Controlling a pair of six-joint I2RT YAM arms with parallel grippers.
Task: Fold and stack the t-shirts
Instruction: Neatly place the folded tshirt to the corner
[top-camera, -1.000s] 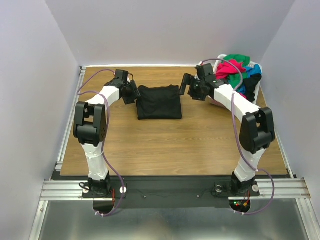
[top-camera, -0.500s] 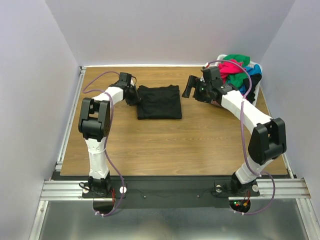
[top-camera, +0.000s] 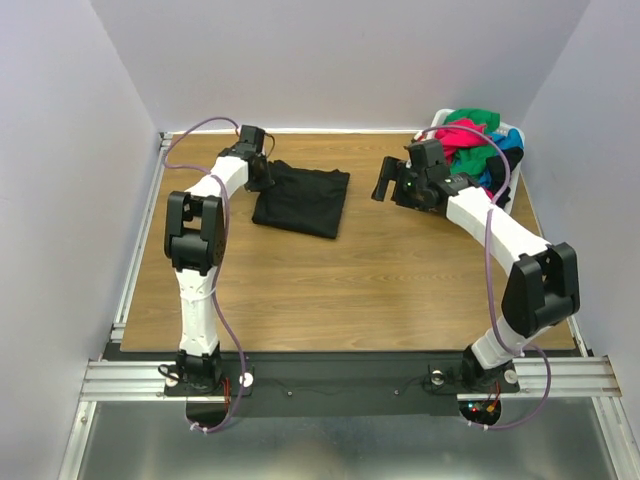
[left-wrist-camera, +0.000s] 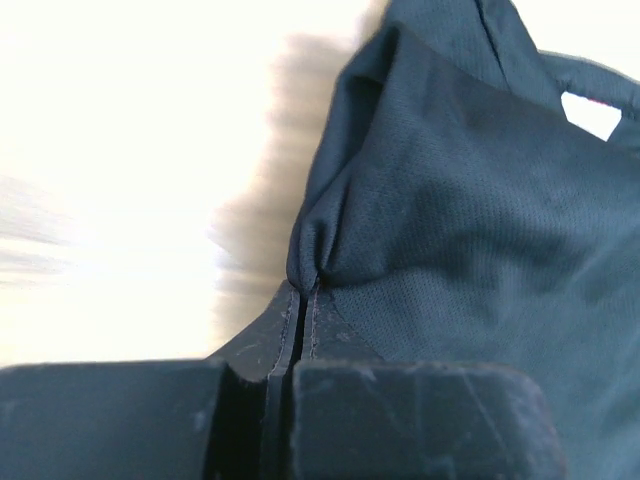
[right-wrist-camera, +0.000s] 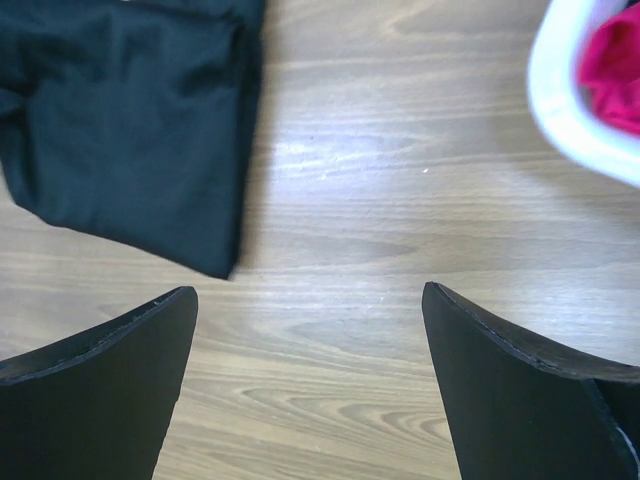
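Black t-shirt (top-camera: 302, 200), folded, lies skewed near the table's (top-camera: 350, 290) far edge, left of centre. The left gripper (top-camera: 266, 176) pinches its left edge, about midway along. The right gripper (top-camera: 383, 181), fingers apart and empty, hovers off its right side.

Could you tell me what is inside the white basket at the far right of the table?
The white basket holds a heap of clothing, with a pink-red shirt and a green shirt on top. Whatever lies beneath them is covered.
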